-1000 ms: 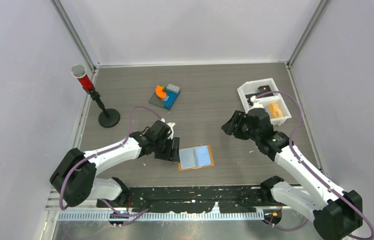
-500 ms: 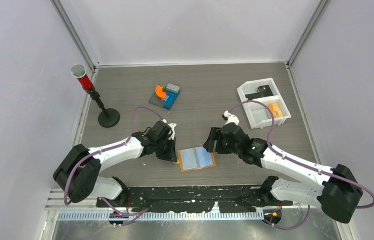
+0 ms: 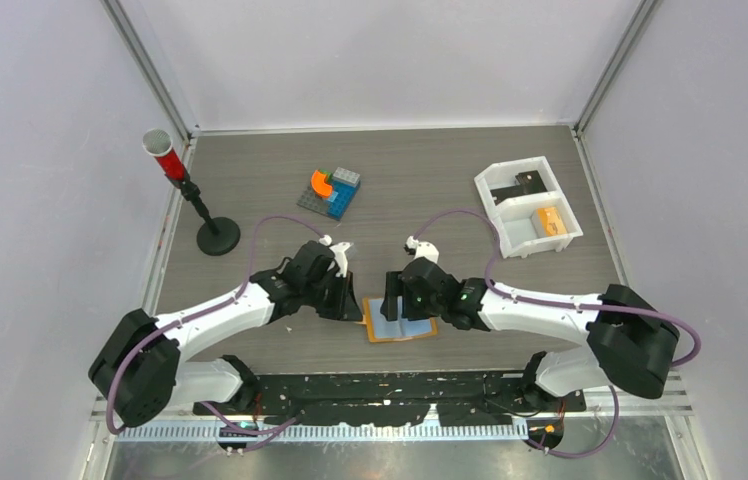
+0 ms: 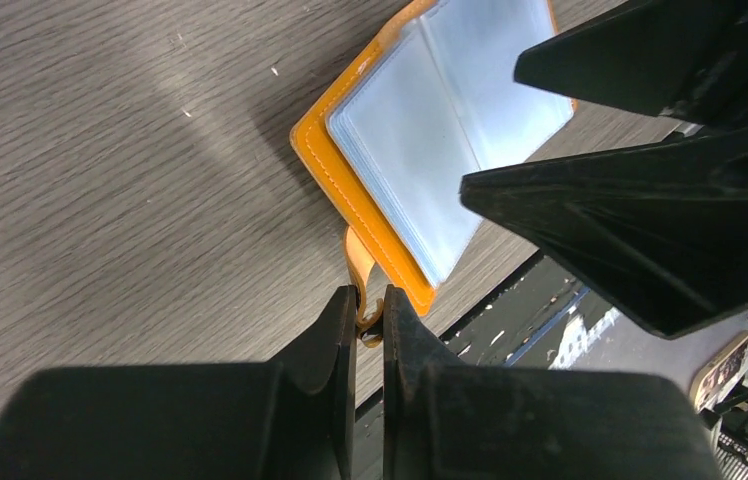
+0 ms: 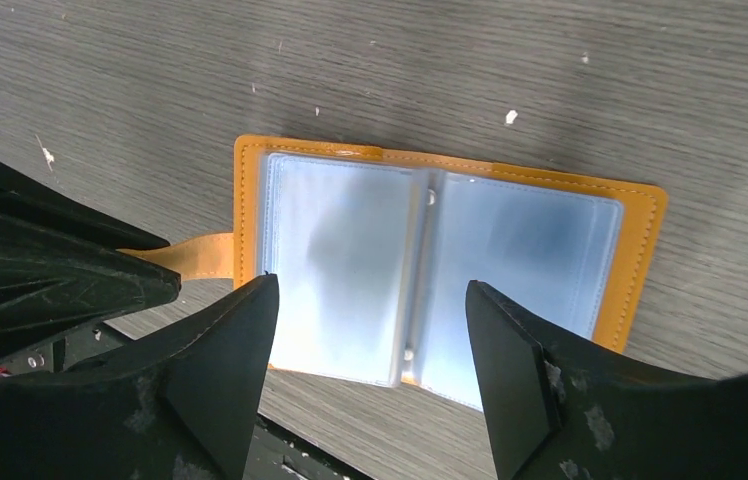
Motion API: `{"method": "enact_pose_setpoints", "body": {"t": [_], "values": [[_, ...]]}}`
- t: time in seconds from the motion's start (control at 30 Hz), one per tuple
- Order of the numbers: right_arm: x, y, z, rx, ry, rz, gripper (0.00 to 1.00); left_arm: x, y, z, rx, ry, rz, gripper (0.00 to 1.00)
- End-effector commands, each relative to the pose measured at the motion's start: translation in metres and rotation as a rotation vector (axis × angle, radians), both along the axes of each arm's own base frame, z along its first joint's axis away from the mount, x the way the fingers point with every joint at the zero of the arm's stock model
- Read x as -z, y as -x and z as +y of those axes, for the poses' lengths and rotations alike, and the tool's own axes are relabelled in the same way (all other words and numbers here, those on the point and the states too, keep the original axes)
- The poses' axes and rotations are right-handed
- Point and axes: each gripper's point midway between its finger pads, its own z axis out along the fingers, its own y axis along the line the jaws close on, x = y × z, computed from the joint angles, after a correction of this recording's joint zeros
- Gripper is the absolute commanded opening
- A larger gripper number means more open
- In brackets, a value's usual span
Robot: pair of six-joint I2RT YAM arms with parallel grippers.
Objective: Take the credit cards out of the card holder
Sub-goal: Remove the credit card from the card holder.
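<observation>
The tan-orange card holder [image 3: 416, 329] lies open on the table near the front edge, with its pale blue sleeves facing up [image 5: 350, 230]. No dark credit card shows in the sleeves. My left gripper [image 3: 357, 308] is shut on the holder's small edge tab [image 4: 358, 262], at the holder's left side. My right gripper [image 3: 391, 306] is open and hovers low over the holder. Its fingers straddle the left sleeve and the spine [image 5: 370, 292]. The right fingers [image 4: 640, 230] also show in the left wrist view.
A white two-compartment tray [image 3: 496, 209] stands at the back right, holding a small orange block [image 3: 550, 220] and a dark flat piece [image 3: 527, 180]. A brick assembly [image 3: 330, 190] and a red-topped stand [image 3: 216, 236] are at the back left. The table's front edge [image 4: 510, 300] is just beyond the holder.
My right arm has swung left from the tray to over the holder, with its gripper open. My left gripper has closed in on the tab, and the holder has shifted slightly.
</observation>
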Motion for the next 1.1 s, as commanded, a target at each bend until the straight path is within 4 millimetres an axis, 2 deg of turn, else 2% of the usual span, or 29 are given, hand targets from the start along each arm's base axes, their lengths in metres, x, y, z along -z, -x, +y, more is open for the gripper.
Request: {"method": "enact_pose_setpoints", "body": {"t": [0.0, 0.27, 0.47, 0.6, 0.7, 0.8, 0.9, 1.07], "values": [[-0.019, -0.011, 0.025, 0.008, -0.080, -0.047, 0.76, -0.017, -0.002, -0.011, 0.014, 0.081, -0.036, 0.00], [-0.009, 0.000, 0.040, -0.018, -0.083, -0.014, 0.76, -0.019, 0.000, -0.011, 0.013, 0.098, -0.039, 0.00], [0.008, 0.003, 0.039, -0.015, -0.033, 0.009, 0.76, -0.018, 0.000, -0.011, 0.013, 0.096, -0.036, 0.00], [0.015, 0.001, 0.027, 0.022, 0.038, -0.001, 0.71, -0.017, 0.000, -0.010, 0.011, 0.087, -0.039, 0.00], [0.018, 0.000, 0.016, 0.047, 0.073, -0.010, 0.61, -0.015, -0.001, -0.006, 0.006, 0.062, -0.046, 0.00], [0.012, -0.002, 0.011, 0.070, 0.067, -0.029, 0.53, -0.014, -0.003, -0.002, 0.003, 0.036, -0.053, 0.00], [0.007, -0.003, 0.007, 0.087, 0.066, -0.042, 0.53, -0.013, -0.003, 0.000, 0.003, 0.021, -0.057, 0.00], [0.000, -0.004, -0.002, 0.111, 0.076, -0.059, 0.59, -0.010, -0.004, 0.003, 0.005, -0.002, -0.058, 0.00]]}}
